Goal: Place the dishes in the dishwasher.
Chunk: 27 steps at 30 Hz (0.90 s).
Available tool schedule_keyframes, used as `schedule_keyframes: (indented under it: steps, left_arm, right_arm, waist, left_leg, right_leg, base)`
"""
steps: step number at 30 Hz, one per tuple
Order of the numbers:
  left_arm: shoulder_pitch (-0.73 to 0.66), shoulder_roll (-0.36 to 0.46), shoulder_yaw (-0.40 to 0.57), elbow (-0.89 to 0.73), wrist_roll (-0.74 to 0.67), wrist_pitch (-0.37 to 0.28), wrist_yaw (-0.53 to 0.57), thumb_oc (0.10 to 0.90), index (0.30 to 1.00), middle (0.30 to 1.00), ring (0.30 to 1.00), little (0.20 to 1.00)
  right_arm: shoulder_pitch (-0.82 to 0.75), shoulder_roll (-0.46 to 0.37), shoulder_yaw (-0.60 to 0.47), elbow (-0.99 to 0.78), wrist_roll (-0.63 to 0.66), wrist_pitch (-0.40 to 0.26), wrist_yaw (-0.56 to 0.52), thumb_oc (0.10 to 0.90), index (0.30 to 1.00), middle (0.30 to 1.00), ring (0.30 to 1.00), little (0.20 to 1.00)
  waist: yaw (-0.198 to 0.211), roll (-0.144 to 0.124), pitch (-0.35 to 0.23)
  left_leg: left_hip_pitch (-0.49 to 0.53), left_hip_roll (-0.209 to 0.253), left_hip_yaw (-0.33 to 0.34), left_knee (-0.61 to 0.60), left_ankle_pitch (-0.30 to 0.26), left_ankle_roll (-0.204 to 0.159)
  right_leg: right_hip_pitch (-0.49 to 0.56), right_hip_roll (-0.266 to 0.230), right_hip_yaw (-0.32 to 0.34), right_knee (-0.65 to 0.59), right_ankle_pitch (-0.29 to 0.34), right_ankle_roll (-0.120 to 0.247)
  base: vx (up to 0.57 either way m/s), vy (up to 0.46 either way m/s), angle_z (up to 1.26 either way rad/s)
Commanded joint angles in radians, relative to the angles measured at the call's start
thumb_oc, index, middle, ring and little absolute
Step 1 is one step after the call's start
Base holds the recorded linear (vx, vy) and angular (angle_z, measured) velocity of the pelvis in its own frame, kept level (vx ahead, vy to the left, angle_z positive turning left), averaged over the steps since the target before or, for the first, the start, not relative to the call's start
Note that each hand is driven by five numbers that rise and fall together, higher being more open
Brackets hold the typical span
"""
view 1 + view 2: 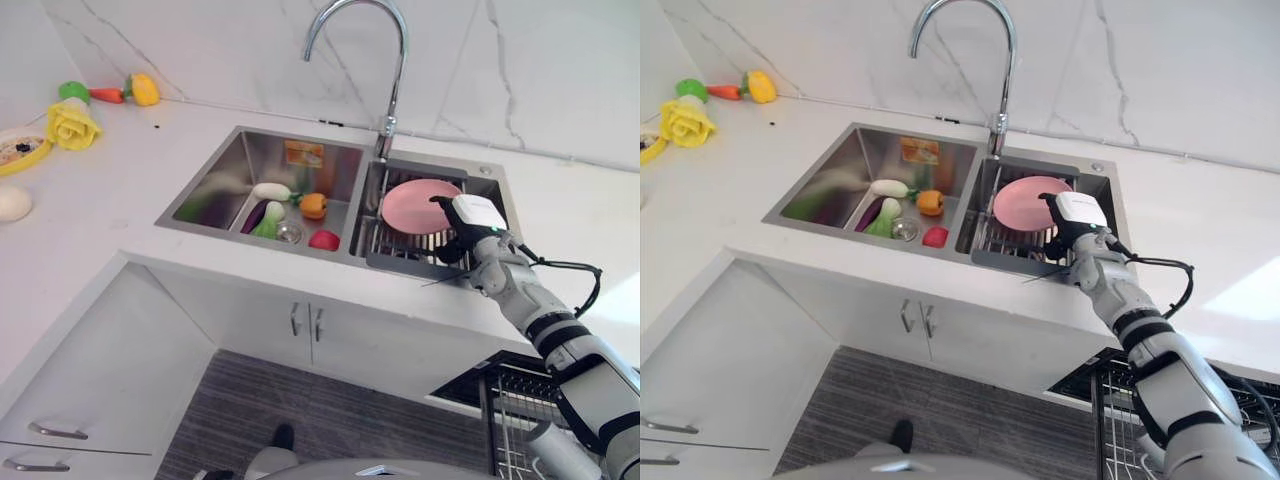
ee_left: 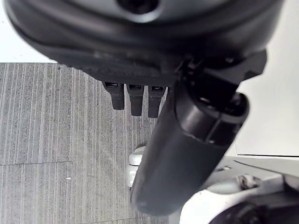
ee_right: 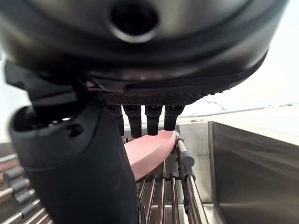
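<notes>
A pink plate (image 1: 412,205) lies tilted on the wire rack (image 1: 398,251) in the sink's right basin. My right hand (image 1: 468,224) reaches in from the right, over the plate's right edge. In the right wrist view its fingers (image 3: 147,119) point straight out just above the plate's rim (image 3: 150,155), with the thumb (image 3: 70,163) beside it; the hand is open and nothing is gripped. My left hand (image 2: 187,154) hangs over the grey floor with its fingers (image 2: 135,100) straight, holding nothing. The dishwasher's wire basket (image 1: 512,398) stands pulled out below the counter at the lower right.
The left basin (image 1: 215,180) holds toy vegetables: a white radish (image 1: 270,190), an orange pepper (image 1: 314,205) and a red piece (image 1: 324,239). A tall faucet (image 1: 388,60) rises behind the sink. A yellow flower (image 1: 72,124) and other toys lie on the counter's far left.
</notes>
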<state>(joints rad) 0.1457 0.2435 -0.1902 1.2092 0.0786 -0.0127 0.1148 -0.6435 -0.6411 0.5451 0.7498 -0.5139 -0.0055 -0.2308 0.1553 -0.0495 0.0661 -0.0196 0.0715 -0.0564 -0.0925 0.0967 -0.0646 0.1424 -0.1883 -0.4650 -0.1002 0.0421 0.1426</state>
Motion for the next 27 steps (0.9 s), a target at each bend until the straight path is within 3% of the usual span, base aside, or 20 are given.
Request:
schedule_keyframes:
  steps: [1,3,10,12,13,14,15,27]
  left_arm:
    - [-0.076,0.035,-0.097,0.009,0.000,-0.023,0.023,0.800,0.900,0.900,0.900,0.900]
    - [-0.072,0.047,-0.166,-0.045,0.060,-0.037,0.002,0.800,0.900,0.900,0.900,0.900]
    - [-0.078,0.045,-0.175,-0.055,0.045,-0.037,0.005,0.800,0.900,0.900,0.900,0.900]
    - [-0.077,0.041,-0.174,-0.070,0.021,-0.040,-0.001,0.800,0.900,0.900,0.900,0.900]
    - [-0.074,0.041,-0.175,-0.078,0.009,-0.043,-0.006,0.800,0.900,0.900,0.900,0.900]
    - [-0.073,0.043,-0.176,-0.084,0.003,-0.044,-0.010,0.800,0.900,0.900,0.900,0.900]
    - [-0.073,0.045,-0.176,-0.094,-0.004,-0.045,-0.016,0.800,0.900,0.900,0.900,0.900]
    - [-0.066,0.051,-0.191,-0.147,-0.025,-0.050,-0.033,0.800,0.900,0.900,0.900,0.900]
  right_arm:
    - [-0.225,-0.084,0.063,0.010,-0.050,-0.016,-0.090,0.800,0.900,0.900,0.900,0.900]
    - [-0.264,-0.072,0.096,0.035,-0.065,-0.020,-0.097,0.800,0.900,0.900,0.900,0.900]
    - [-0.310,-0.047,0.138,0.084,-0.092,-0.006,-0.098,0.800,0.900,0.900,0.900,0.900]
    - [-0.314,-0.034,0.137,0.106,-0.096,0.007,-0.101,0.573,0.559,0.559,0.559,0.559]
    - [-0.318,-0.027,0.133,0.119,-0.096,0.014,-0.104,0.557,0.535,0.535,0.535,0.535]
    - [-0.322,-0.026,0.131,0.127,-0.101,0.020,-0.105,0.425,0.338,0.338,0.338,0.338]
    - [-0.322,-0.021,0.132,0.136,-0.110,0.025,-0.107,0.400,0.300,0.300,0.300,0.300]
    - [-0.343,0.006,0.145,0.187,-0.179,0.061,-0.125,0.400,0.300,0.300,0.300,0.300]
  waist:
    - [0.045,-0.022,0.003]
    - [0.055,-0.019,0.014]
    - [0.068,-0.017,0.026]
    - [0.066,-0.017,0.026]
    - [0.067,-0.015,0.028]
    - [0.065,-0.015,0.028]
    - [0.065,-0.014,0.029]
    - [0.058,-0.007,0.035]
  left_leg:
    - [0.072,0.005,0.015,0.010,-0.130,-0.008]
    - [0.066,0.007,0.007,0.014,-0.132,-0.009]
    - [0.045,0.001,-0.009,0.017,-0.126,-0.009]
    - [0.038,-0.004,-0.016,0.017,-0.122,-0.006]
    - [0.040,-0.003,-0.019,0.018,-0.126,-0.007]
    - [0.035,-0.008,-0.022,0.017,-0.121,-0.005]
    - [0.033,-0.010,-0.022,0.017,-0.121,-0.005]
    - [0.024,-0.021,-0.029,0.017,-0.123,0.001]
  right_leg:
    - [-0.013,-0.036,0.030,0.026,-0.030,0.023]
    - [-0.017,-0.034,0.029,0.029,-0.033,0.023]
    - [-0.026,-0.036,0.023,0.030,-0.032,0.023]
    - [-0.030,-0.040,0.018,0.029,-0.027,0.024]
    - [-0.028,-0.039,0.019,0.029,-0.029,0.024]
    - [-0.030,-0.042,0.016,0.028,-0.025,0.024]
    - [-0.030,-0.043,0.016,0.028,-0.025,0.025]
    - [-0.040,-0.053,0.018,0.026,-0.017,0.027]
  base:
    - [0.02,-0.008,0.09]
    - [-0.01,-0.004,0.06]
    - [0.00,-0.001,0.07]
    - [0.00,0.003,0.07]
    - [0.00,0.010,0.06]
    - [-0.01,0.012,0.03]
    - [0.00,0.000,0.00]
    - [0.00,0.002,0.01]
